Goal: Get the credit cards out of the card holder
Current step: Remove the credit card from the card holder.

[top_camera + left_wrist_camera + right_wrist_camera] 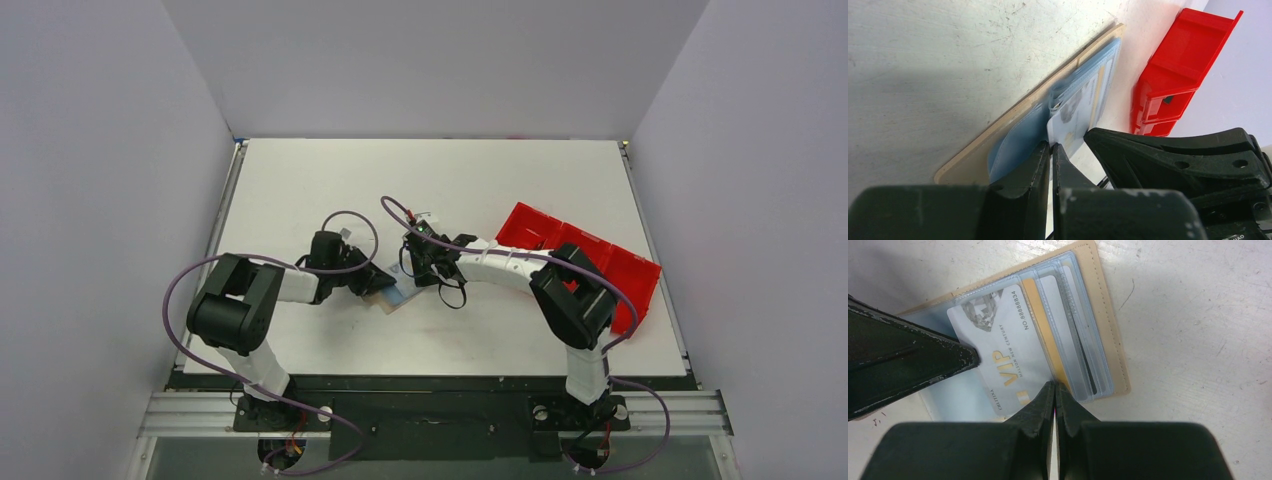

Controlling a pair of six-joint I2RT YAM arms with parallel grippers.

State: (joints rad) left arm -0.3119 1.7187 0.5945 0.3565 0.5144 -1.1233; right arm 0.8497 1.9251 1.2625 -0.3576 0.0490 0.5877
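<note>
I count one card holder point(1112, 340) and one red tray point(1178, 65). There are two grippers, the left gripper point(1052, 147) and the right gripper point(1054, 385). One pale credit card point(1003, 335) shows plainly; the others overlap in their sleeves, and I cannot count them.

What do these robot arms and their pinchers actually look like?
The left arm and right arm have chunky black joints linked by white tubes, each trailed by a thin purple cable. The left gripper and right gripper are matte black, with two wedge-shaped fingers tapering to narrow tips, some edges scuffed.
</note>
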